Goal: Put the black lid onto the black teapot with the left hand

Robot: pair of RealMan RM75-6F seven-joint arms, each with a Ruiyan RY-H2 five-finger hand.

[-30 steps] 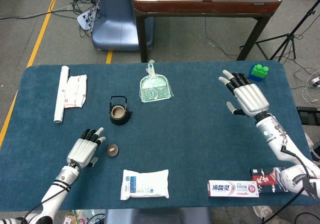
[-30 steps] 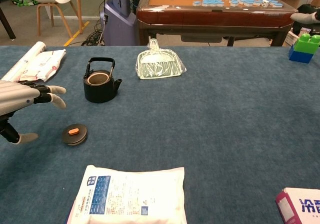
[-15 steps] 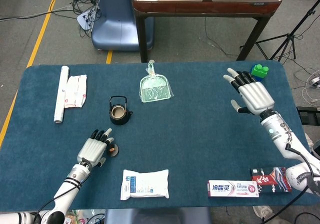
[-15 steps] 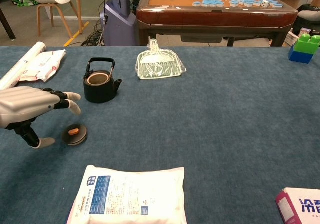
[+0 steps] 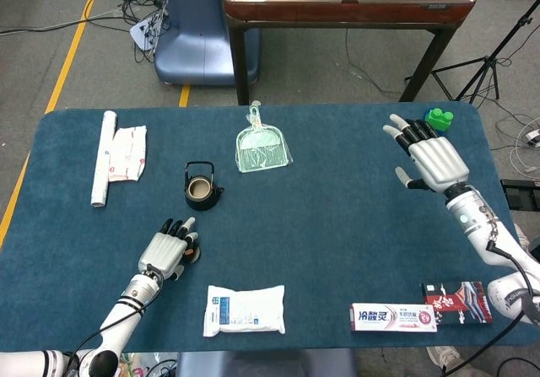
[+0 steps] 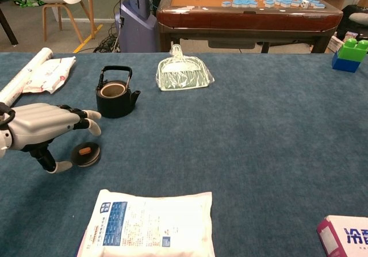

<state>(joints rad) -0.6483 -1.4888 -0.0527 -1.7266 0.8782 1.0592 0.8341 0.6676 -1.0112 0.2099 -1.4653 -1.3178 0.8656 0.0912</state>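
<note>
Blue felt surface (image 6: 259,153): your left hand (image 6: 40,127) hovering spread, empty, over round black lid (image 6: 86,153); small black teapot (image 6: 117,91) sitting uncovered nearby; right hand (image 5: 432,155) raised, splayed, empty.

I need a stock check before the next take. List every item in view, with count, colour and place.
black teapot: one, black, lid off, left part of the table, upright.
black lid: one, black with an orange knob, on the cloth nearer than the teapot, beside the left hand.
dustpan: one, clear greenish, far middle.
paper roll: one, white, far left.
printed wrapper: one, white and red, beside the roll.
white pouch: one, white and blue, near edge.
toothpaste box: one, white and blue, near right.
dark box: one, red and black, beside the toothpaste box.
toy blocks: one stack, green on blue, far right.
left hand: over the lid, holding nothing.
right hand: raised at right, fingers spread.
</note>
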